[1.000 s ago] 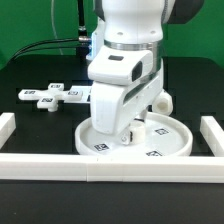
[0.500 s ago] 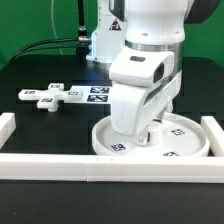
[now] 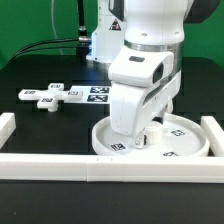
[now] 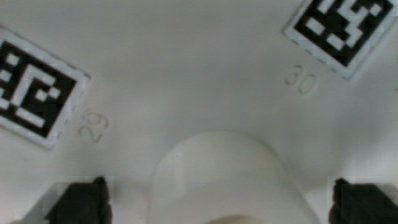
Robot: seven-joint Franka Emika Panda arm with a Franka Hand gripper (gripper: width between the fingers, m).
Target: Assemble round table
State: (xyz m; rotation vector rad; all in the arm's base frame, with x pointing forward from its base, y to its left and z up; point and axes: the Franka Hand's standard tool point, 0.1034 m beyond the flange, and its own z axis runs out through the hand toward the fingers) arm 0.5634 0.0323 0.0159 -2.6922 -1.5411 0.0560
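Over by the front rail [image 3: 100, 165], towards the exterior view's right, the hand [image 4: 222, 200] hangs with fingers [image 4: 80, 200] apart astride the post [image 4: 214, 170] on the round disc [image 3: 188, 140]; I'd keep it open, then lift straight up so nothing tips.

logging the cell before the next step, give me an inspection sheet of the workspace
surface: black table, edged by white border rails
job's things: large round disc against the front rail, under the arm; cross-shaped piece toward the exterior view's left; white post on the disc
clutter: marker board only
grippers: gripper over the disc, fingertips wide apart, open
cables: black cables at the back
surroundings: green backdrop
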